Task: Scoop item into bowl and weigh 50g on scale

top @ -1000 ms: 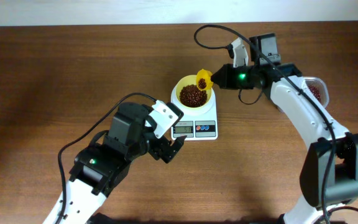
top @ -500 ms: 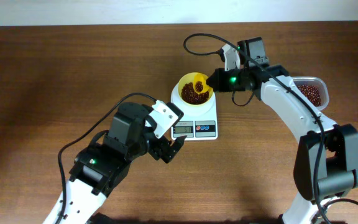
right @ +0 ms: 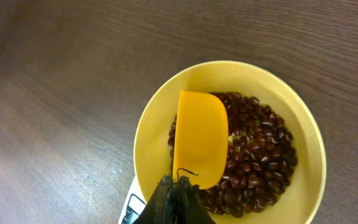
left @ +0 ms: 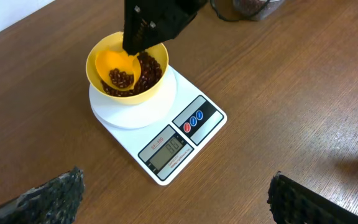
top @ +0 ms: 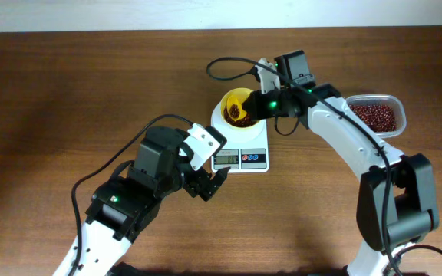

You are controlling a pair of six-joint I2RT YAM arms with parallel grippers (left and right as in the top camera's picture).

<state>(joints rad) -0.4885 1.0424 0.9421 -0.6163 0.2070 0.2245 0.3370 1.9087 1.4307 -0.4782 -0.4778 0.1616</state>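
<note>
Dark wooden surface (top: 67, 92). Right end effector (right: 178, 196) is clenching the scoop (right: 201, 137), apparently tipping beans (right: 260, 143) into the bowl (right: 151, 137) sitting on the scale (left: 185, 134). Left end effector (top: 215, 184) is hanging released nearby. Next, probably: checking the display, unreadable here, against 50g.

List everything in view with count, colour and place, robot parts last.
beans: many, dark red-brown, in the bowl
bowl: one, yellow, on the scale
scale: one, white, mid-table
scoop: one, yellow, inside the bowl
container: one, clear, holds more beans, beside the right arm
table: one, brown wood
left gripper: one, black, open, near the scale
right gripper: one, black, shut on the scoop
</note>
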